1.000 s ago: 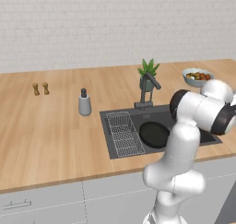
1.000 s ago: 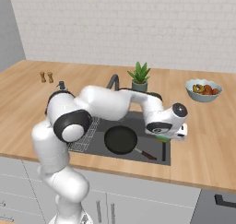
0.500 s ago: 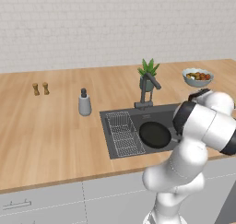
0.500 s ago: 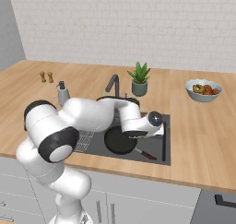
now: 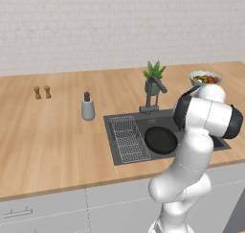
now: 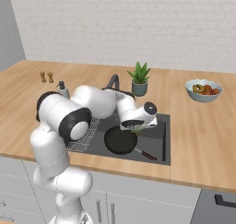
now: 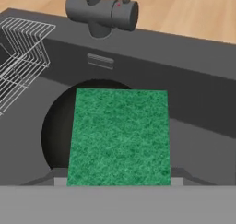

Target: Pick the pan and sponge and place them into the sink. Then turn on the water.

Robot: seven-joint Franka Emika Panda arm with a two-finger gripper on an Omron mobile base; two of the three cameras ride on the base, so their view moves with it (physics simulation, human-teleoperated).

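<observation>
The gripper is clamped on the sponge and holds it over the pan, which lies in the sink below the faucet. If released here, I judge the sponge lands in the pan, not on the basin floor.

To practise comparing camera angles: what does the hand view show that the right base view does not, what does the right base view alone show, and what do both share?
Hand view alone: the green sponge, seen close and large above the pan.

Right base view alone: the pan's wooden handle, the fruit bowl, the potted plant, the shakers and the end effector over the basin.

Both: the sink with the black pan in it, the wire rack and the faucet, with no water running.
</observation>
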